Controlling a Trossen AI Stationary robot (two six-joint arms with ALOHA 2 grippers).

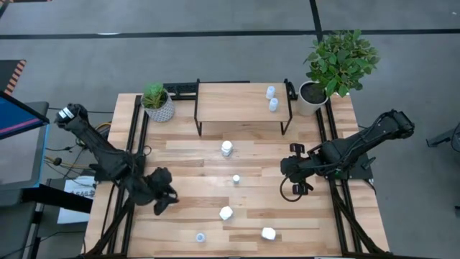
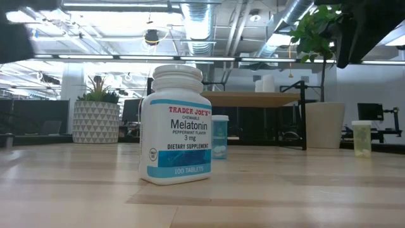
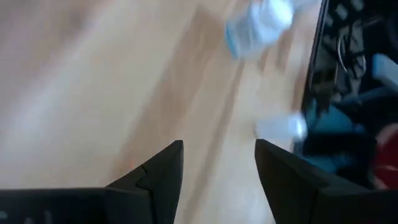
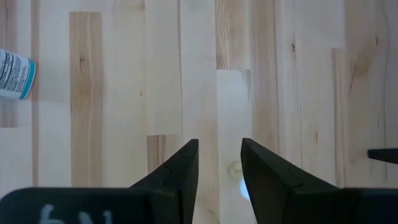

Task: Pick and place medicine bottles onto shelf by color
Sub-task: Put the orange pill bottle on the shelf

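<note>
Two pale-blue medicine bottles stand on the right part of the light-wood shelf at the table's far side. On the table stand a white bottle and a small one, with more white ones near the front edge. In the low view a white Melatonin bottle stands upright on its base. My left gripper hangs open above the table's near left part, nothing between its fingers. My right gripper is open above bare wood at the right, pointing down.
A patterned pot with a plant stands left of the shelf and a white pot with a leafy plant right of it. A white bottle and a small one stand near the front edge. Black rails run along both sides.
</note>
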